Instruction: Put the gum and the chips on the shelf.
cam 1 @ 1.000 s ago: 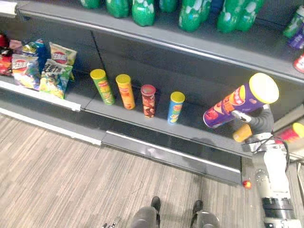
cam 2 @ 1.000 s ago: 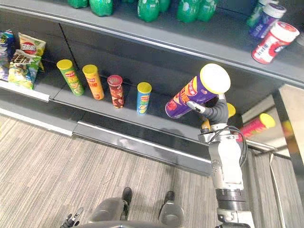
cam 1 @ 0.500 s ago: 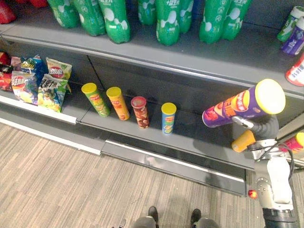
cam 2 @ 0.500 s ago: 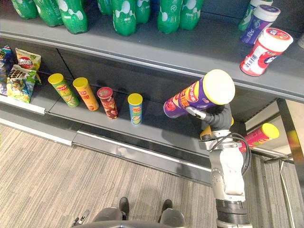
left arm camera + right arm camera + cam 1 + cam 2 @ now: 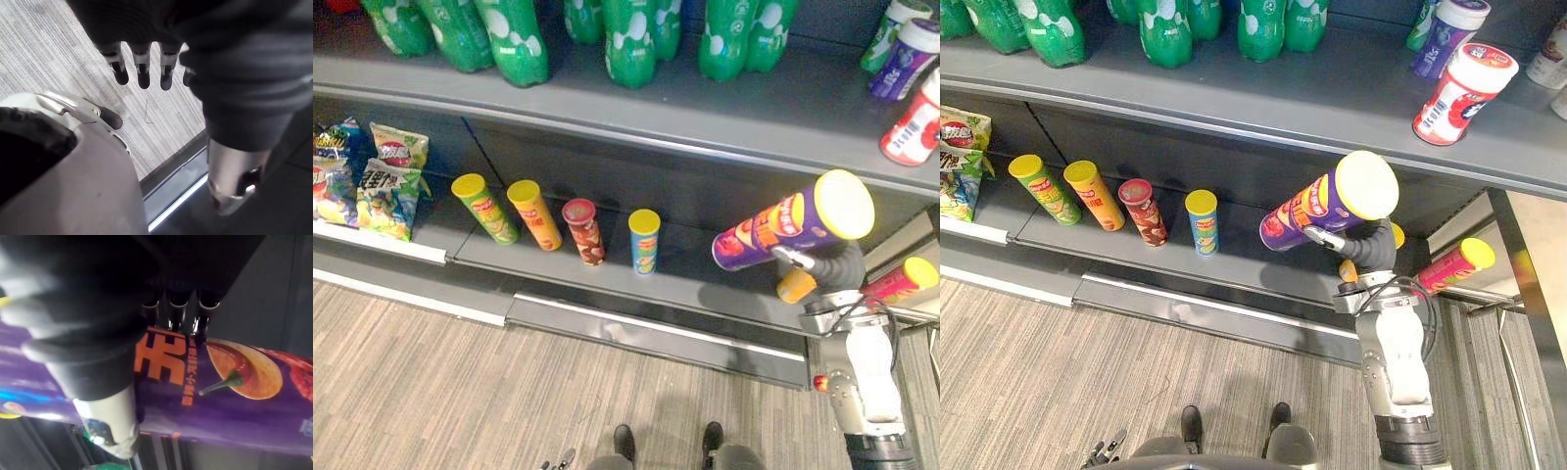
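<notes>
My right hand (image 5: 1369, 251) is shut on a purple chips can (image 5: 781, 224) with a yellow lid. The can hangs tilted, lid end up and toward me, in front of the right part of the lower shelf (image 5: 705, 284). In the right wrist view my fingers (image 5: 181, 308) wrap over the purple can (image 5: 234, 396). A red-and-white gum tub (image 5: 1462, 93) and a purple gum bottle (image 5: 1445, 34) stand on the upper shelf (image 5: 1234, 108) at the right. My left hand (image 5: 142, 68) hangs low over the striped floor with straight fingers, holding nothing.
Green (image 5: 484, 208), orange (image 5: 533, 213), red (image 5: 582, 230) and blue (image 5: 644, 240) chips cans stand in a row on the lower shelf. An orange can (image 5: 796, 286) sits behind my right hand, a pink one (image 5: 901, 282) beside it. Chip bags (image 5: 382, 186) lie far left; green bottles (image 5: 626, 39) line the upper shelf.
The camera has tilted up, so more of the upper shelf shows. My right hand still holds the purple can in about the same place before the lower shelf.
</notes>
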Robot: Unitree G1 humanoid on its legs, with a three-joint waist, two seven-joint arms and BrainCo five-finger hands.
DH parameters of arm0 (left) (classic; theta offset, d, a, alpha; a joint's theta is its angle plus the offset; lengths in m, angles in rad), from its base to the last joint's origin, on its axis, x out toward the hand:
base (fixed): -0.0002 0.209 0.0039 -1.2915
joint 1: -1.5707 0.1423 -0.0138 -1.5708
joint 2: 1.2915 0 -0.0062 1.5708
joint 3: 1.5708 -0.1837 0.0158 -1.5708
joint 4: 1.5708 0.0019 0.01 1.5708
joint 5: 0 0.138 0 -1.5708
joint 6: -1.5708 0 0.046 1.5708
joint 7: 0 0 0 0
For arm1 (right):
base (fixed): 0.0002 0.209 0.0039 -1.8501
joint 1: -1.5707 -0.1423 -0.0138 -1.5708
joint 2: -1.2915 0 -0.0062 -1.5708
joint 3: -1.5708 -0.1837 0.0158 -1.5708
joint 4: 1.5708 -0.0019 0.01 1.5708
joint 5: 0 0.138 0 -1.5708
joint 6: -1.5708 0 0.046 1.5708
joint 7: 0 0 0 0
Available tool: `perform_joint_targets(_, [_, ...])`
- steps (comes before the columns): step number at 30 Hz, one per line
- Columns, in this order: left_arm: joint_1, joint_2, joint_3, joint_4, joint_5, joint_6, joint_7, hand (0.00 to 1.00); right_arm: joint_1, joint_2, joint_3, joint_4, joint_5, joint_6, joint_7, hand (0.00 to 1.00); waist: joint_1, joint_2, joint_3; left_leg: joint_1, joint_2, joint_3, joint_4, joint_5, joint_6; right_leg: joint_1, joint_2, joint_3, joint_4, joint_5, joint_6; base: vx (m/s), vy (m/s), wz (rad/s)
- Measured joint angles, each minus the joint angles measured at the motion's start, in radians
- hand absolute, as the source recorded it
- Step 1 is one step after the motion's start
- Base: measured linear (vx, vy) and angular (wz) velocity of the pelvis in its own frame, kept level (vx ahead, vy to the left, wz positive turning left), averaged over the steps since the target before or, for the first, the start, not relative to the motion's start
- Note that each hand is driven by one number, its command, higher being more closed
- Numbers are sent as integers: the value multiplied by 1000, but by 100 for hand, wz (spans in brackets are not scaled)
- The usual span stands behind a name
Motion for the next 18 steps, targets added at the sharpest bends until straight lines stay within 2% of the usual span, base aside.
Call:
perform_joint_targets(3, [-2, 2, -2, 0, 0, 6, 0, 0, 0, 0, 27, 0, -20, 11, 0, 100, 0, 1, 0, -1, 0, 0, 0, 0, -1, -2, 1, 5, -1, 0, 0, 0, 0, 0])
perform_joint_targets(7, [-11, 15, -17, 1, 0, 21, 0, 0, 0, -1, 68, -9, -135, 13, 4, 100, -1, 0, 8, -22, 0, 1, 0, 7, -3, -23, 2, 11, -3, 0, 0, -8, -4, -2])
perform_joint_targets(14, [-46, 29, -41, 0, -6, 21, -3, 0, -15, -21, 147, -11, -213, 16, 0, 100, 4, 4, 37, -50, 2, -3, 0, 23, -6, -47, 3, 10, -3, 0, 0, -2, -2, 0])
perform_joint_targets(18, [-83, 42, -62, -1, -14, 21, -6, 0, -89, -21, 182, 35, -269, 16, -51, 100, 5, 6, 70, -72, 2, -7, 0, 42, -4, -71, 3, 8, -3, 0, 0, -6, -7, 3])
